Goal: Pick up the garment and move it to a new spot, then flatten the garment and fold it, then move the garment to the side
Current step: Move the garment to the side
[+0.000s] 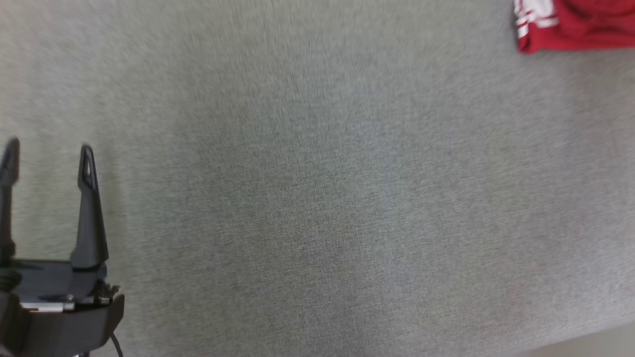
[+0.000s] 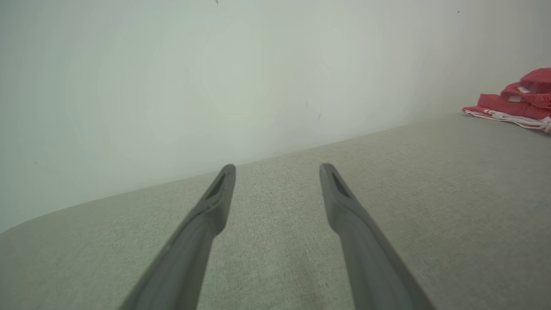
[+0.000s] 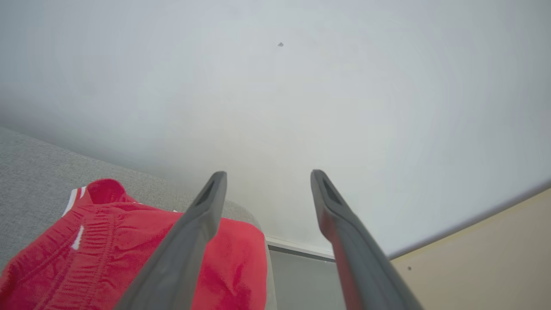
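Observation:
The garment point(image 1: 575, 22) is red with white trim and lies bunched at the far right corner of the grey surface point(image 1: 317, 198). In the left wrist view the garment point(image 2: 516, 101) lies far off to the right. My left gripper point(image 1: 48, 153) stands open at the lower left, nothing between its fingers point(image 2: 215, 202). In the right wrist view my right gripper point(image 3: 264, 176) is open just above the garment point(image 3: 107, 241), its fingers apart and holding nothing.
A pale wall point(image 2: 215, 77) runs along the far side of the grey surface. Past the surface's end, the right wrist view shows a beige floor point(image 3: 482, 258) and a grey strip below the wall.

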